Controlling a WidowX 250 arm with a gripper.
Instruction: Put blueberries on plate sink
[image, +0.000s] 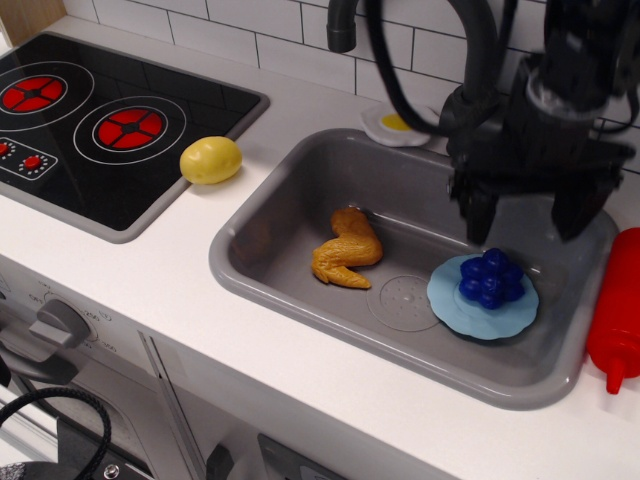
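The blueberries (490, 279), a clump of glossy deep-blue balls, rest on the light-blue plate (462, 311). The plate lies on the floor of the grey sink (300, 190), at its right end next to the round drain pattern. My gripper (527, 218) hangs above the plate, its two dark fingers spread apart, open and empty. It is clear of the blueberries. The dark faucet (343, 22) curves over the sink's back edge.
A tan chicken-piece toy (345, 250) lies in the middle of the sink. A yellow potato toy (211, 160) sits on the counter beside the black stove (90, 120). A fried-egg toy (392, 124) lies behind the sink. A red bottle (618, 310) lies at the right edge.
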